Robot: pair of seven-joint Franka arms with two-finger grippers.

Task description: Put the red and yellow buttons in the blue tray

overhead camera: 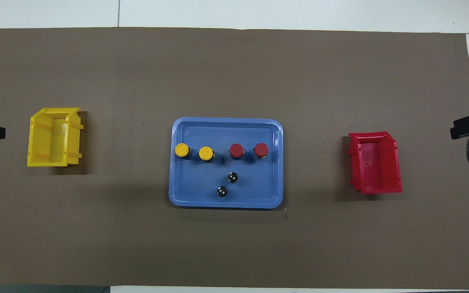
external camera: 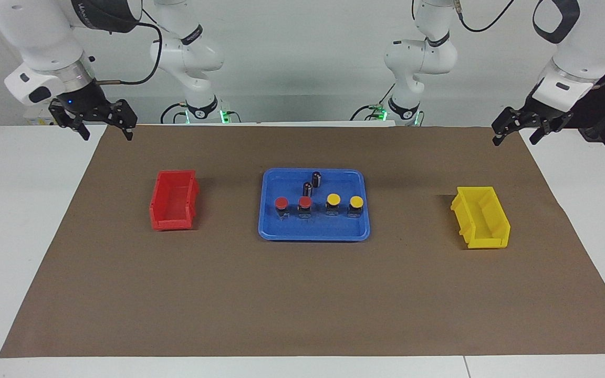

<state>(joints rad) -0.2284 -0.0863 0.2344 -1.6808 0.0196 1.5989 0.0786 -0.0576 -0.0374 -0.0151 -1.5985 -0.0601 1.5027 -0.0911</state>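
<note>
The blue tray (external camera: 313, 235) lies at the middle of the brown mat and also shows in the overhead view (overhead camera: 226, 202). In it stand two red buttons (external camera: 281, 202) (external camera: 305, 202) and two yellow buttons (external camera: 333, 199) (external camera: 356, 201) in a row, upright; overhead, the red ones (overhead camera: 236, 150) (overhead camera: 261, 149) and the yellow ones (overhead camera: 182, 149) (overhead camera: 206, 153). My left gripper (external camera: 515, 139) is open and empty, raised over the mat's corner at the left arm's end. My right gripper (external camera: 107, 135) is open and empty, raised over the mat's corner at the right arm's end, waiting.
Two capless dark cylinders (external camera: 316, 178) (external camera: 307, 188) stand in the tray, nearer to the robots than the buttons. An empty red bin (external camera: 174, 199) sits toward the right arm's end of the mat. An empty yellow bin (external camera: 481, 216) sits toward the left arm's end.
</note>
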